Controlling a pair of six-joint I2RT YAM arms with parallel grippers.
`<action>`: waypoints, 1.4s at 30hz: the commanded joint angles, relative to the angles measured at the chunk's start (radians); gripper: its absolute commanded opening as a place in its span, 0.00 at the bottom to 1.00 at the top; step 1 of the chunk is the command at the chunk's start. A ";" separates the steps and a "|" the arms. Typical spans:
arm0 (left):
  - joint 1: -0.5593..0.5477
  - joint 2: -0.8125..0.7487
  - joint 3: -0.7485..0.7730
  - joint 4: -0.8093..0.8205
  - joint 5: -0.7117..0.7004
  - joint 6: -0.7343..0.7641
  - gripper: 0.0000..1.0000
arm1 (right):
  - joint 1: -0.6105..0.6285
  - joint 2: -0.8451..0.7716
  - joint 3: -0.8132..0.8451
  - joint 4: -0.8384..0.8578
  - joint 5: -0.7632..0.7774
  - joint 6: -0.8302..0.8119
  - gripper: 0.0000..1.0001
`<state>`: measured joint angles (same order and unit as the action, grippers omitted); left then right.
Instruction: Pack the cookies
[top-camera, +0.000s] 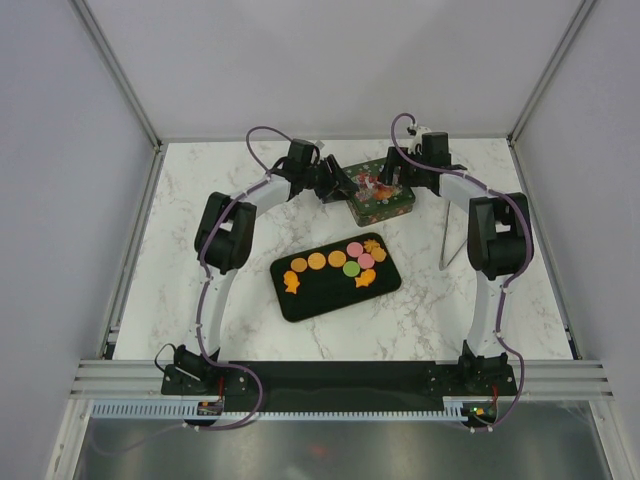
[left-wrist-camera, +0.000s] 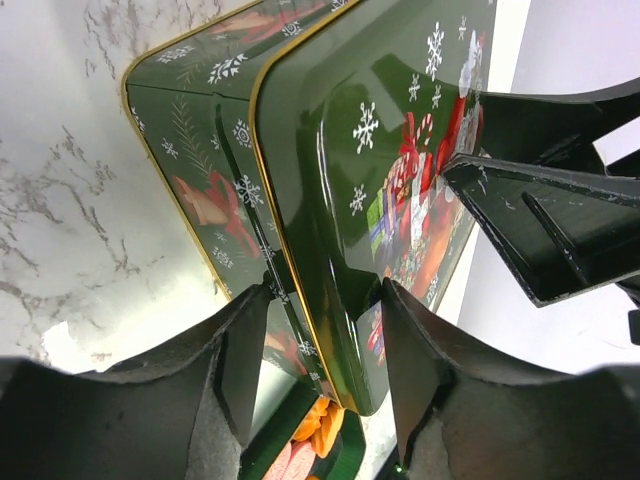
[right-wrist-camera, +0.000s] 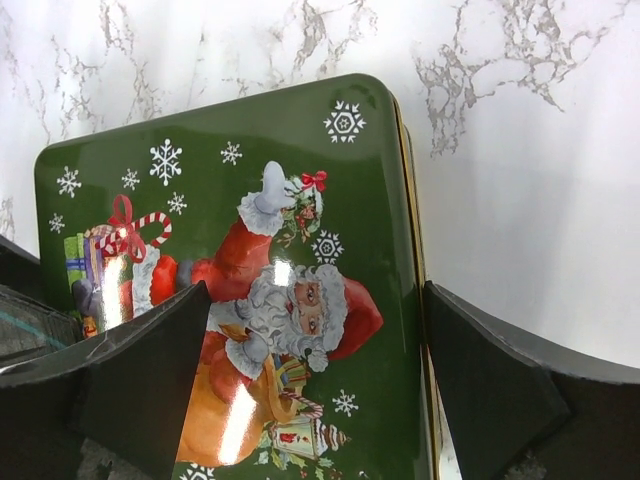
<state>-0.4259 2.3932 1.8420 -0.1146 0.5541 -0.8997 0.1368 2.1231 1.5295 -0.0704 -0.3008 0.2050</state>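
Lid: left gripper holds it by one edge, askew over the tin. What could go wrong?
1. The left gripper pinches the lid at one rim only, so it may pivot or slip out.
2. The right gripper straddles the lid with its jaws open, and lifting could knock into it.
3. The tin is unheld and may drag along.

Lid (right-wrist-camera: 262, 190) (in left pincer (left-wrist-camera: 322, 310)) bars tin (left-wrist-camera: 185, 165).
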 joint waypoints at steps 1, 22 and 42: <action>-0.068 0.006 -0.046 0.073 -0.068 0.004 0.55 | 0.098 0.006 0.017 -0.147 -0.041 0.008 0.93; -0.195 -0.060 -0.291 0.245 -0.125 -0.080 0.33 | 0.184 0.150 0.227 -0.342 0.215 -0.050 0.93; -0.165 -0.106 -0.319 0.282 -0.094 -0.053 0.32 | 0.264 0.029 0.104 -0.310 0.485 -0.088 0.92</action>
<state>-0.5545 2.2673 1.5414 0.2111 0.4065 -0.9901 0.3729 2.1529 1.7119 -0.2737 0.1665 0.1276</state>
